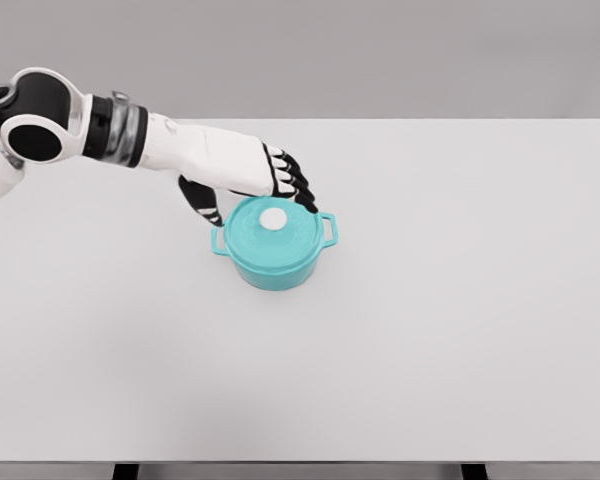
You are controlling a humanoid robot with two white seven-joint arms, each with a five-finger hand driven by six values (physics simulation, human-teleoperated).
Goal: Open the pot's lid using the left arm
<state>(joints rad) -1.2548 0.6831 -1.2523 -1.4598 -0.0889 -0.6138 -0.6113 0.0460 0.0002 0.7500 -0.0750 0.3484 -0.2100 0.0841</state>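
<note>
A teal pot (275, 265) with two side handles stands near the middle of the white table (460, 330). Its teal lid (280, 240) sits flat on it, with a white round knob (274, 218) on top. My left hand (280, 190) hovers over the pot's far edge, just behind the knob. Its black fingers (298, 186) curl down on the far side and the thumb (208, 208) hangs at the pot's left. The fingers hold nothing and do not close on the knob. My right arm is out of view.
The table's front edge runs along the bottom of the picture, with dark legs (126, 471) below it. A grey wall rises behind the table's far edge.
</note>
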